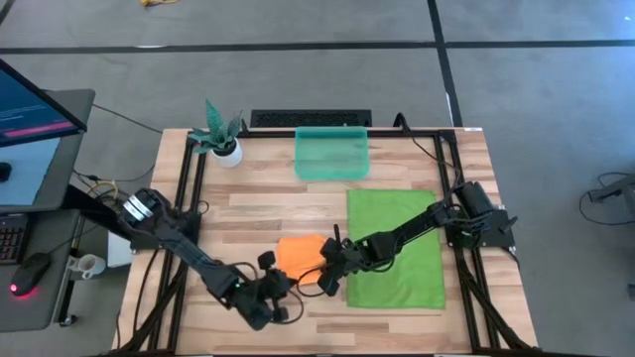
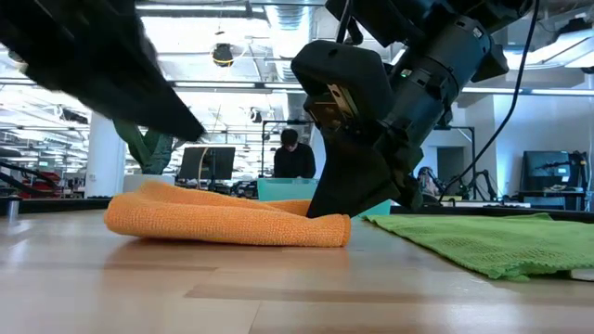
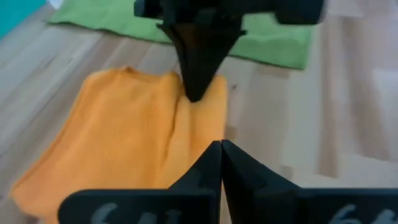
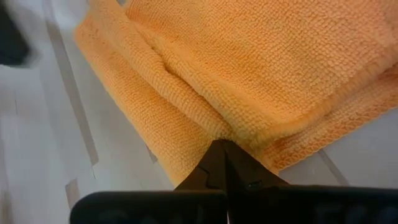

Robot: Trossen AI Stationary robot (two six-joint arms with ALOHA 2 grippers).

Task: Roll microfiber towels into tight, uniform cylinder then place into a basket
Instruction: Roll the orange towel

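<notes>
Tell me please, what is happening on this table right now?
The robot is working on the soft orange microfiber towel, which lies folded over, not yet a tight roll. The right hand is shut, its tips pressing at the towel's edge. The left hand is shut too, close beside it. The large flat green microfiber towel lies unrolled, and the translucent teal plastic basket holds no towel.

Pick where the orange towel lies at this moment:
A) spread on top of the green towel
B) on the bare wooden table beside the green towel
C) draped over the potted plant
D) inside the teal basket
B: the orange towel rests on the table, left of the flat green towel, with the basket empty.
</notes>
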